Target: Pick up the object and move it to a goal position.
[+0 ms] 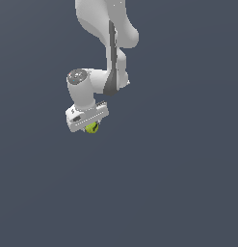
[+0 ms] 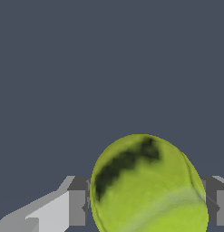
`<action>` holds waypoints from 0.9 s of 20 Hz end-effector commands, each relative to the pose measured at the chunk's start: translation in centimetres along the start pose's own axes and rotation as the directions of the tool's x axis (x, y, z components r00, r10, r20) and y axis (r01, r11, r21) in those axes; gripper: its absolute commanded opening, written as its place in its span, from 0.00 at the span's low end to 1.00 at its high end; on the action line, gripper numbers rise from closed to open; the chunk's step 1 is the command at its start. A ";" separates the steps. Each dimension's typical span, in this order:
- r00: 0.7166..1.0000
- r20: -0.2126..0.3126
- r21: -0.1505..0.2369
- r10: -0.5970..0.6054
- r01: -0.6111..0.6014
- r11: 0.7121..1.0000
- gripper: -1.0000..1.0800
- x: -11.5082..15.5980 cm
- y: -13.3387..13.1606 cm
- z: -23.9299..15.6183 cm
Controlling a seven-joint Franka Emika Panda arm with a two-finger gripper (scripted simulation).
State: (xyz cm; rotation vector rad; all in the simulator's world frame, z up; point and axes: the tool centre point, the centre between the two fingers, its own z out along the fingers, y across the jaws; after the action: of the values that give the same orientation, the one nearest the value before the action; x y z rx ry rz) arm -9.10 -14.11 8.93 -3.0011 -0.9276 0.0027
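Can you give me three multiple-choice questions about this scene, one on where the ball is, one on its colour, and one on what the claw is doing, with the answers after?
1. Where is the ball?
A. At the claw
B. Far off at the exterior view's right
C. On top of the arm

2. What colour is the ball?
A. Red
B. Yellow-green with dark marks
C. Plain white

3. What state is the claw in?
A. Wide open, nothing in it
B. Out of view
C. Shut on the ball

Answers: A, the ball peeks out under the claw; B, the wrist view shows that colouring; C, a finger sits at each side of the ball.
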 end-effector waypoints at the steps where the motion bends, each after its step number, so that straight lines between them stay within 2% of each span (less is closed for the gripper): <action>1: 1.000 -0.002 -0.001 -0.001 0.001 1.000 0.00 -2.3 0.8 -0.6; 9: 1.000 -0.002 -0.001 -0.002 0.002 1.000 0.00 -7.1 2.6 -1.9; 13: 1.000 -0.002 -0.001 -0.002 0.002 1.000 0.00 -8.1 3.1 -2.1; 18: 1.000 -0.002 -0.001 -0.002 0.002 1.000 0.00 -8.1 3.2 -2.1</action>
State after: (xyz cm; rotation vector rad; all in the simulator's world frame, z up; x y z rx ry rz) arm -14.07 -21.34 11.02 -3.0003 -0.9278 0.0011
